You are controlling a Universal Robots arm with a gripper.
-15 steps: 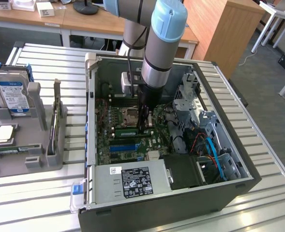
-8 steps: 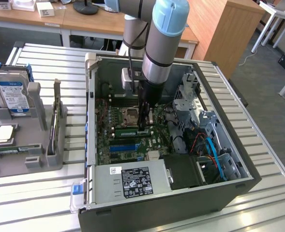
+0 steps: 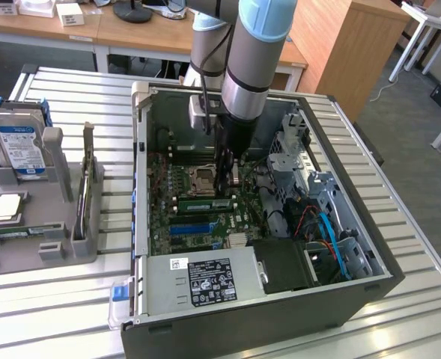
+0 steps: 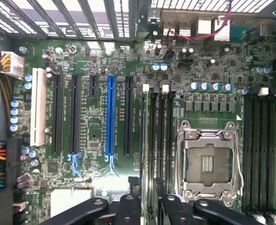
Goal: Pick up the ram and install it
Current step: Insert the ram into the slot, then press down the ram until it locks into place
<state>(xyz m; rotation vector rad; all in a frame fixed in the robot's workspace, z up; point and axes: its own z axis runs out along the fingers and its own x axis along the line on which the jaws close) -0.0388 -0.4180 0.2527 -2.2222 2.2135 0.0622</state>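
Note:
The ram (image 3: 205, 203) is a thin green stick lying along a memory slot on the motherboard, just beside the empty processor socket (image 3: 204, 179). My gripper (image 3: 227, 183) reaches straight down into the open computer case and hangs over the stick's end on the exterior view's right, very close to it. Whether it touches the stick I cannot tell. In the wrist view my gripper (image 4: 148, 208) has its black fingers (image 4: 128, 208) standing apart, and the long memory slots (image 4: 159, 136) run out from between them. The fingers stand open.
A grey tray (image 3: 63, 247) at the exterior view's left holds a hard drive (image 3: 22, 146) and a square processor (image 3: 7, 208). Inside the case are the power supply (image 3: 205, 280), drive cages and blue cables (image 3: 329, 232), and expansion slots (image 4: 110, 115).

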